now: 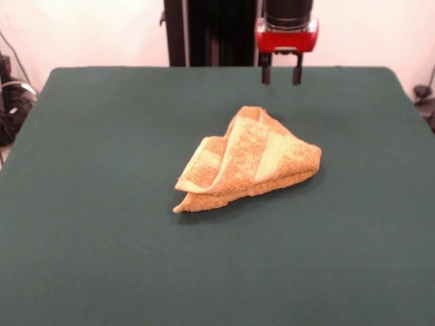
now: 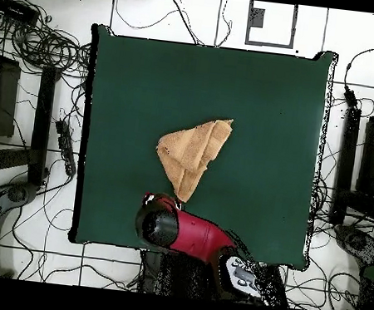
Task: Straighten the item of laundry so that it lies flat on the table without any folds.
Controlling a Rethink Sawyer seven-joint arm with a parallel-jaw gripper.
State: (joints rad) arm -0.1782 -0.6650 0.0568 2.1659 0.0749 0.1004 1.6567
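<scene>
So the big flat rectangular table in dark green felt-like cloth (image 1: 102, 272) takes up most of the front view but only about a third of the overhead view, way bigger than what I'm supposed to sort out. Sitting roughly mid-table, a touch nearer my edge than the far one going by the overhead view, is the small orange-tan terry-cloth towel (image 1: 248, 161). It's bunched into a rough triangle, doubled over itself in at least 2 layers, with a smoother pale woven band showing across the top flap. Definitely not flat yet.

My gripper (image 1: 281, 70), black prongs under a red and black wrist, hangs above the table's edge on my side, close to the towel and carrying nothing. The 2 prongs stand a modest gap apart, so parted but not wide.

My guess on handling: light, floppy, zero stiffness, and the terry loops should give decent bite, so no slipping worries. It'll drag and fold rather than slide as 1 piece though. I'd pinch only the top layer at the pointy corner toward the front view's left, then peel it outward. Grab both layers and the whole lump probably just moves.
</scene>
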